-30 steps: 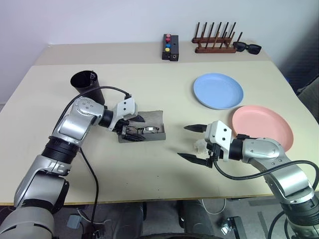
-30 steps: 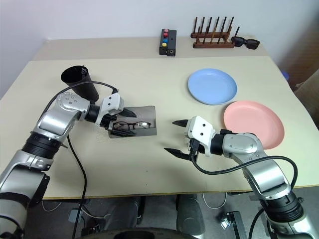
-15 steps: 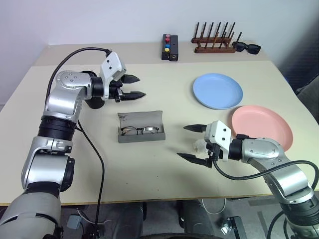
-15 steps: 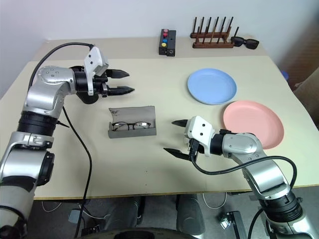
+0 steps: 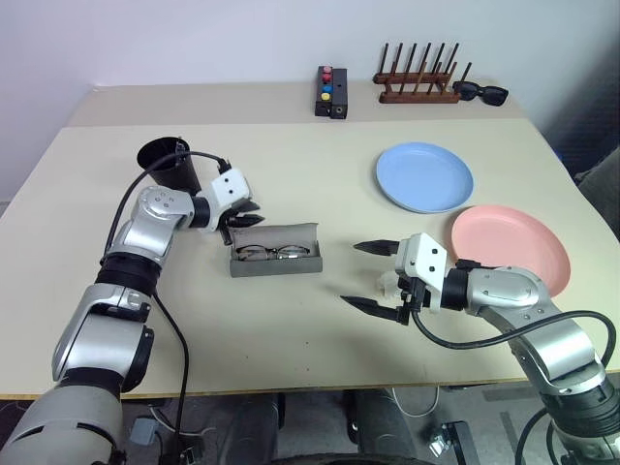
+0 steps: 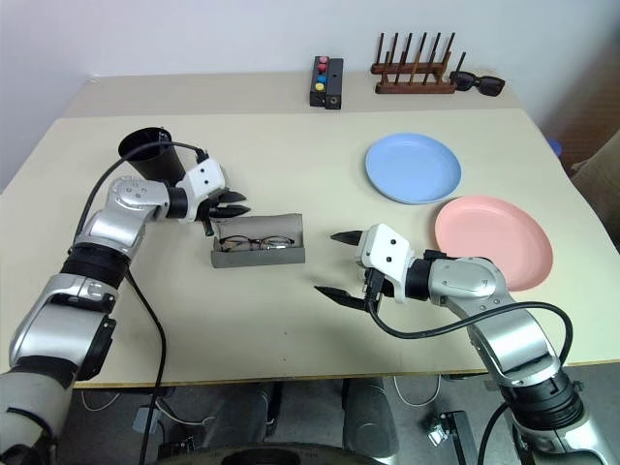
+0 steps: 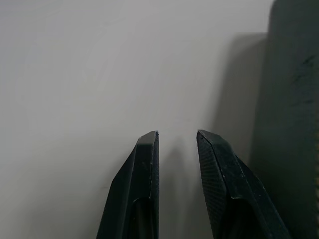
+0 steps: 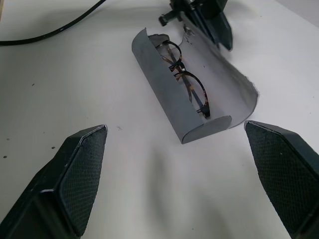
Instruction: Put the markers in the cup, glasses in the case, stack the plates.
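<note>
The open grey felt-like case [image 5: 275, 254] with the thin dark-rimmed glasses [image 5: 273, 254] lies left of centre; my left tool [image 5: 247, 215], narrowly parted and empty, hovers at its upper-left corner; my right tool [image 5: 373, 277], wide open and empty, sits lower right.

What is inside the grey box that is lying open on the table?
The thin dark-rimmed round glasses lie inside the open grey felt-like case. The case's front wall covers their lower rims and the case floor.
</note>
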